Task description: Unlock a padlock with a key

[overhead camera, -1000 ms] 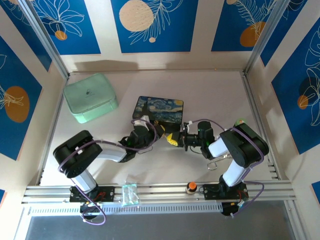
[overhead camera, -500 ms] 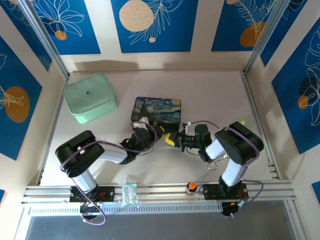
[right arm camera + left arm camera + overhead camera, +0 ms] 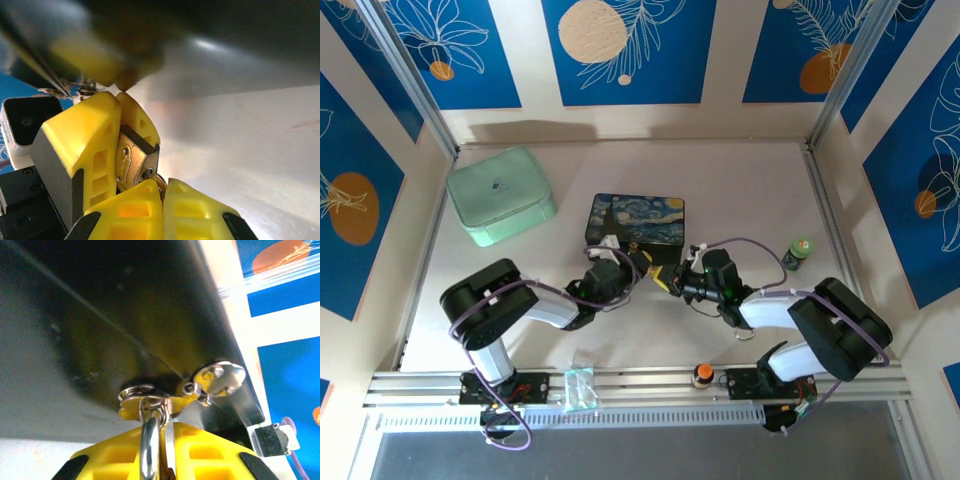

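My two grippers meet tip to tip just in front of the starry-night tin (image 3: 640,220). The left gripper (image 3: 642,265) is shut on the padlock. In the right wrist view its brass body (image 3: 131,159) sits clamped between the left arm's yellow fingers (image 3: 90,145). In the left wrist view the silver shackle (image 3: 149,440) runs up between the left gripper's (image 3: 167,429) pads. The right gripper (image 3: 164,187) is shut on the key (image 3: 157,180), whose tip sits at the padlock's bottom face. The shackle runs through the tin's silvery metal clasp.
A mint-green case (image 3: 500,205) lies at the back left. A small green bottle (image 3: 800,252) stands right of the arms. An orange-capped item (image 3: 701,374) and a clear plastic piece (image 3: 579,388) rest on the front rail. The tin's dark side (image 3: 125,315) looms close ahead of the left wrist.
The right arm's elbow has swung out to the right and lower, uncovering the green bottle. Both grippers stay joined at the padlock, shifted slightly.
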Robot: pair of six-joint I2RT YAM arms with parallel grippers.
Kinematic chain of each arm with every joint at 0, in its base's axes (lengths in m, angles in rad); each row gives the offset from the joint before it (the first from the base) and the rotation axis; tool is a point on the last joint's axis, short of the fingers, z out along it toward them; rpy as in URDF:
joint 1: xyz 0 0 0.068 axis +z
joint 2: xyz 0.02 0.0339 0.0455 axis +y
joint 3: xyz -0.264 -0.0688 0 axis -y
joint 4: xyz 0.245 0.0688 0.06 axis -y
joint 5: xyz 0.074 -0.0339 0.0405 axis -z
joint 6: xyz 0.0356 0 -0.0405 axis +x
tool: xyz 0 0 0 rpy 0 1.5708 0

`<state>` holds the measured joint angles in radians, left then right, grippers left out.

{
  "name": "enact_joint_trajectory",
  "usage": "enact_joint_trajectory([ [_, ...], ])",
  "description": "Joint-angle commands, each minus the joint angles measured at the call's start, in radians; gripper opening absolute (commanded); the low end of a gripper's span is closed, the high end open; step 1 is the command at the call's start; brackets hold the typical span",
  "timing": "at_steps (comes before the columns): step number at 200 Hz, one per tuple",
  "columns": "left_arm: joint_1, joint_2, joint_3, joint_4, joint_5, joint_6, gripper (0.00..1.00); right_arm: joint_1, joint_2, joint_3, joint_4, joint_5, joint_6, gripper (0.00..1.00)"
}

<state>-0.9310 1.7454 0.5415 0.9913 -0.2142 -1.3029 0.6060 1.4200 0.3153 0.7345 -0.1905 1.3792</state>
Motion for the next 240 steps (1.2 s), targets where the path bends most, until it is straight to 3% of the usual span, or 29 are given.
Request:
enact_joint_trajectory([
  [1,-0.088,0.022,0.037,0.102,0.201,-0.025,0.02,0.003,0.058,0.107,0.056,-0.119,-0.063,0.0],
  [29,-0.088,-0.005,0.025,0.042,0.181,-0.018,0.01,0.018,0.031,0.114,-0.087,-0.109,-0.168,0.08],
  [53,-0.086,-0.028,0.029,-0.044,0.177,-0.002,0.0,0.028,-0.07,0.154,-0.433,-0.011,-0.347,0.2],
  [85,-0.082,-0.016,0.017,-0.062,0.204,-0.02,0.0,0.051,-0.16,0.207,-0.773,0.185,-0.556,0.22],
  [107,-0.073,-0.01,0.007,-0.059,0.214,-0.034,0.0,0.081,-0.151,0.23,-0.851,0.241,-0.646,0.22],
  [134,-0.068,-0.022,0.016,-0.065,0.214,-0.018,0.0,0.061,-0.107,0.207,-0.767,0.126,-0.614,0.2],
  [167,-0.066,-0.023,0.015,-0.02,0.214,-0.023,0.0,-0.062,-0.074,0.088,-0.447,-0.109,-0.481,0.21],
  [210,-0.066,0.016,-0.002,0.09,0.216,-0.055,0.0,-0.113,-0.056,0.066,-0.342,-0.219,-0.409,0.21],
  [240,-0.066,0.034,-0.01,0.132,0.207,-0.069,0.0,-0.194,0.039,0.001,-0.205,-0.325,-0.29,0.22],
])
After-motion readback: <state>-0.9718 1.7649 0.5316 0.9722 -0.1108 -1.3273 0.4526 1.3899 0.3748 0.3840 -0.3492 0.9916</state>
